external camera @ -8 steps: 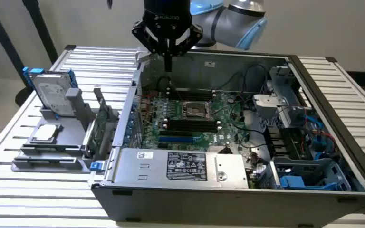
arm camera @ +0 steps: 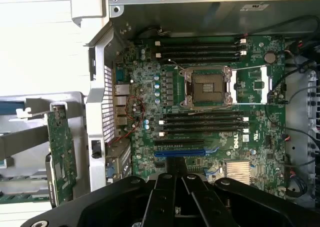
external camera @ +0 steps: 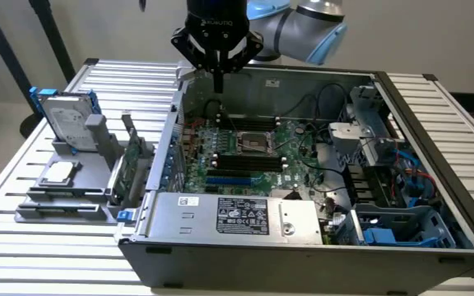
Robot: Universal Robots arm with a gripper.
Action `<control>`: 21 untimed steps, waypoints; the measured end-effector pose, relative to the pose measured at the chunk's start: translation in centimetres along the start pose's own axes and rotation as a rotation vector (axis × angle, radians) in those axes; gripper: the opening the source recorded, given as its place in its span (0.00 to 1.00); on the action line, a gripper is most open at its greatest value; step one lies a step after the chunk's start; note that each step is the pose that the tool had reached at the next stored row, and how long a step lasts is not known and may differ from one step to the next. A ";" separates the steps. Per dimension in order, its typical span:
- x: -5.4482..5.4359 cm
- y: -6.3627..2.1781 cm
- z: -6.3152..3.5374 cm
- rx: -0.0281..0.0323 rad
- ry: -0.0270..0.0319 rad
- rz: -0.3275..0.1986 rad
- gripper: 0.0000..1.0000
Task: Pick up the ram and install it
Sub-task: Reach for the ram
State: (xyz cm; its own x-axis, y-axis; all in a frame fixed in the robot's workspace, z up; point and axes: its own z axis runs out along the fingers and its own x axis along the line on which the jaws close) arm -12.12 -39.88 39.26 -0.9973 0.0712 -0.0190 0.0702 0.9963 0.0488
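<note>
My gripper (external camera: 218, 83) hangs shut above the far side of the open computer case (external camera: 245, 253), over the motherboard (external camera: 245, 151), and I see nothing between its fingers. In the wrist view the shut gripper (arm camera: 176, 168) points down at the board, close to the blue slot (arm camera: 180, 152). Empty black memory slots (arm camera: 202, 122) lie on both sides of the processor socket (arm camera: 207, 87). Green boards (external camera: 136, 165) stand upright in a grey rack outside the case, toward the exterior view's left. One of those boards (arm camera: 62, 152) appears beside the case wall. Which is the ram I cannot tell.
A hard drive (external camera: 66, 117) stands in the grey rack (external camera: 64, 197) on the slatted table (external camera: 23, 160). The power supply (external camera: 229, 216) fills the case's near side. Drive cages and cables (external camera: 377, 160) crowd the exterior view's right. The case's metal wall (arm camera: 97, 87) separates rack and motherboard.
</note>
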 end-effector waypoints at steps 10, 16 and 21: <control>1.5 -0.57 -0.06 0.0000 0.0001 0.000 0.11; 4.2 -1.52 -0.15 -0.0003 0.0000 0.000 0.11; 6.4 -2.29 -0.20 -0.0003 0.0000 0.000 0.11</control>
State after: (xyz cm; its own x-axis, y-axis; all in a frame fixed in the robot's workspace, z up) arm -18.65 -41.71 39.22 -0.9973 0.0713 -0.0190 0.0703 0.9963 0.0491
